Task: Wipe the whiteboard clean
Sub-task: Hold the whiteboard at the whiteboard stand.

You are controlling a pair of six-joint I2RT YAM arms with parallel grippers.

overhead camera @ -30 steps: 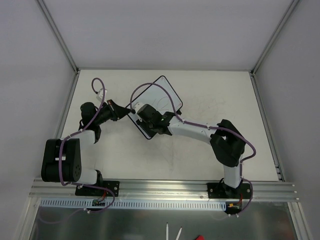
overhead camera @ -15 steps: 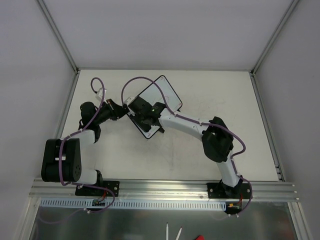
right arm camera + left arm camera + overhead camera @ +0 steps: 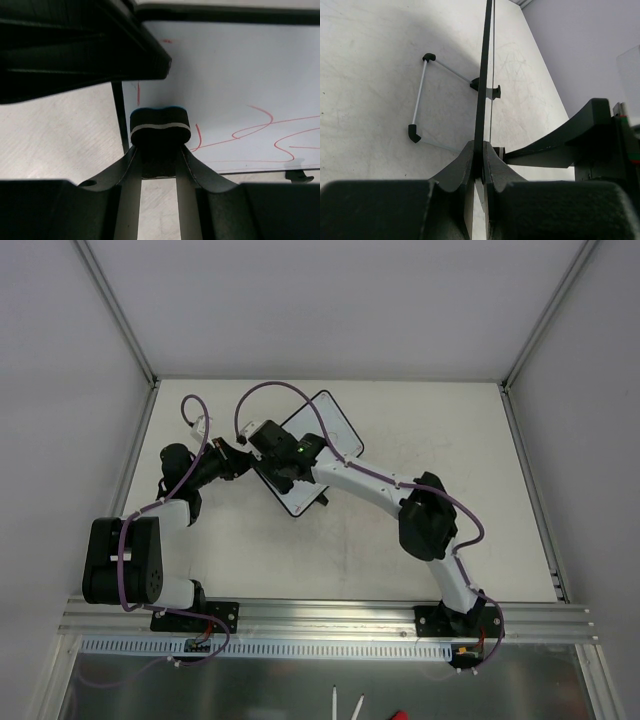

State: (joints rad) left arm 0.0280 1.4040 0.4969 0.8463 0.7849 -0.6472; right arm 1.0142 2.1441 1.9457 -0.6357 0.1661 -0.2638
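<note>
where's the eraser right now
In the right wrist view, the eraser is clamped in the right gripper, at the black rim of the whiteboard, just left of the red scribbles.

No word, number, label or brand can be read in any view; the only marks are red scribbles (image 3: 270, 116) on the whiteboard (image 3: 240, 70), seen from the right wrist; they are loose loops and short strokes and form no letter or digit.
</note>
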